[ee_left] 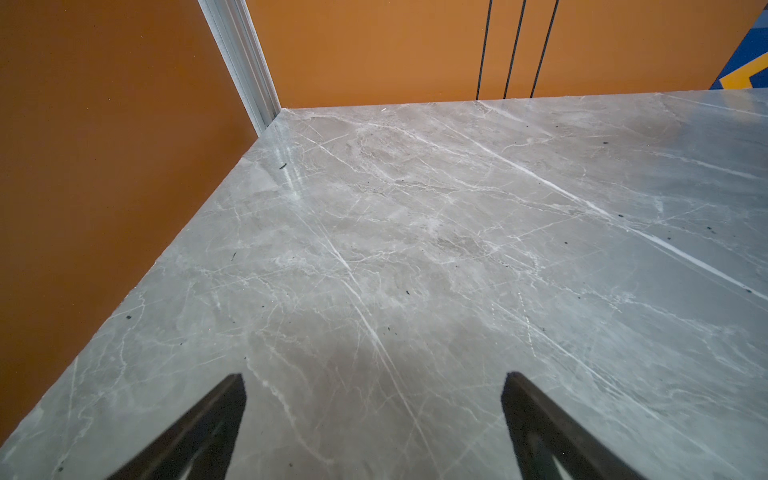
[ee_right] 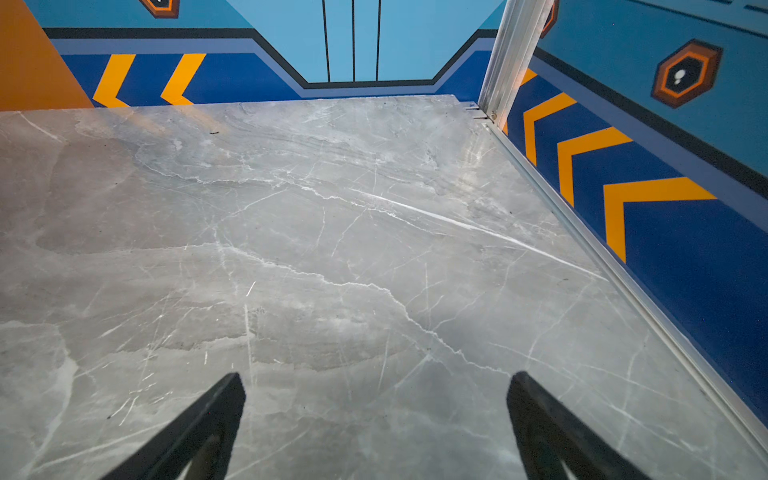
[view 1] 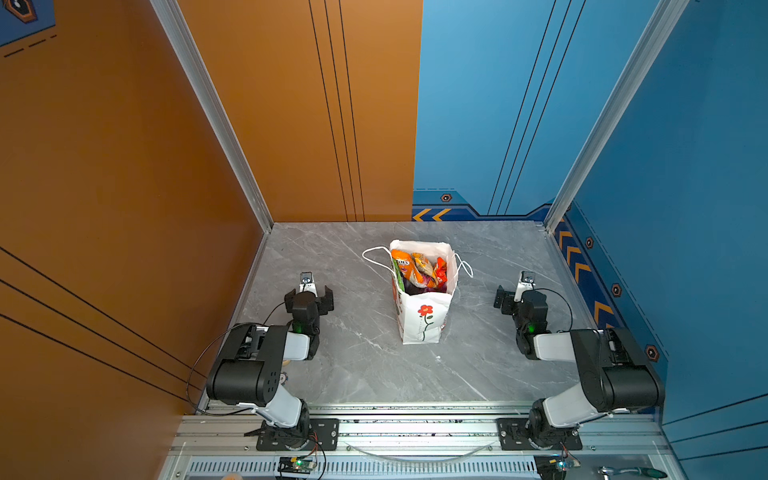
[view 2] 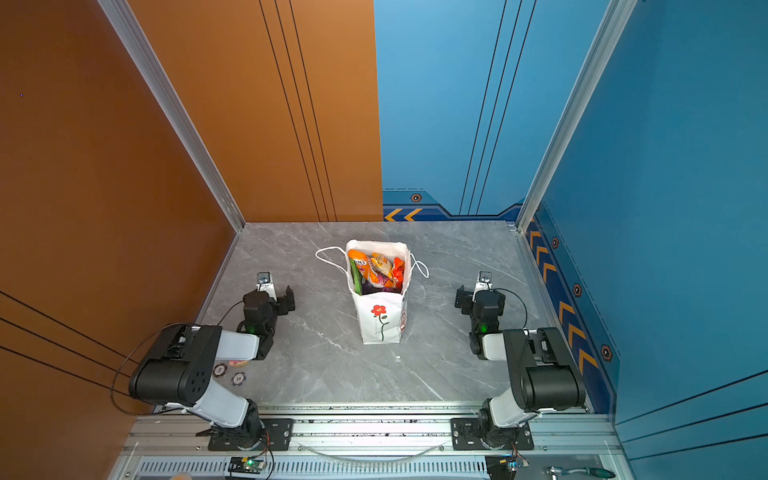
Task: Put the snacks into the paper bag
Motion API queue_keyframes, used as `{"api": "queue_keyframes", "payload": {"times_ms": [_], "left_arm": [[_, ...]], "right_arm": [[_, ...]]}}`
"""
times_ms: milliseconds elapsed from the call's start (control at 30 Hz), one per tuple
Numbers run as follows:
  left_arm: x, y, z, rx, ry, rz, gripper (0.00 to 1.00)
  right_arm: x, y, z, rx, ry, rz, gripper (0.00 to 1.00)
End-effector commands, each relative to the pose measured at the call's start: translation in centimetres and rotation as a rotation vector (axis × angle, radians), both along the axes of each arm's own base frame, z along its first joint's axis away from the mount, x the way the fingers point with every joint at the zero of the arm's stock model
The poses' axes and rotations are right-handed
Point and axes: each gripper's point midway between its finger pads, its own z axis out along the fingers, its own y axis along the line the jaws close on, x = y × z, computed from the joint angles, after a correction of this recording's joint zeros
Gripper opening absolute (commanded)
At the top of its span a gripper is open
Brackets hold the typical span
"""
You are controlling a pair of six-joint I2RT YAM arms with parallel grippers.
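Observation:
The white paper bag [view 1: 422,322] [view 2: 380,322], with a red flower on its face, stands upright mid-table in both top views, cord handles hanging to either side. Its open mouth is filled with the snacks [view 1: 419,270] [view 2: 376,270]: orange, green, red and purple packets. My left gripper [view 1: 309,294] [view 2: 269,296] sits well left of the bag, open, with only bare marble between its fingers [ee_left: 374,386]. My right gripper [view 1: 521,296] [view 2: 482,297] sits well right of the bag, also open and empty [ee_right: 376,386]. Neither wrist view shows the bag.
Two round poker chips [view 2: 220,370] [view 2: 238,378] and a small pink thing [view 2: 239,363] lie by the left arm's elbow, partly hidden. The grey marble table [view 1: 353,365] is walled orange on the left and blue on the right. An aluminium rail [view 1: 415,428] runs along the front.

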Motion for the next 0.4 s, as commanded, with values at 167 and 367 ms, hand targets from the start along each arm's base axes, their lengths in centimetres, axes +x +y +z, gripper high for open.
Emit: {"api": "queue_keyframes", "payload": {"times_ms": [167,367], "left_arm": [[0.23,-0.25,0.46,-0.018,-0.010,-0.009,0.98],[0.20,-0.25,0.36,-0.018,-0.007,-0.009,0.98]], "right_arm": [[0.55,0.09,0.69,0.018,-0.018,0.002,1.00],[0.56,0.16,0.75,0.015,-0.021,0.003,1.00]]}}
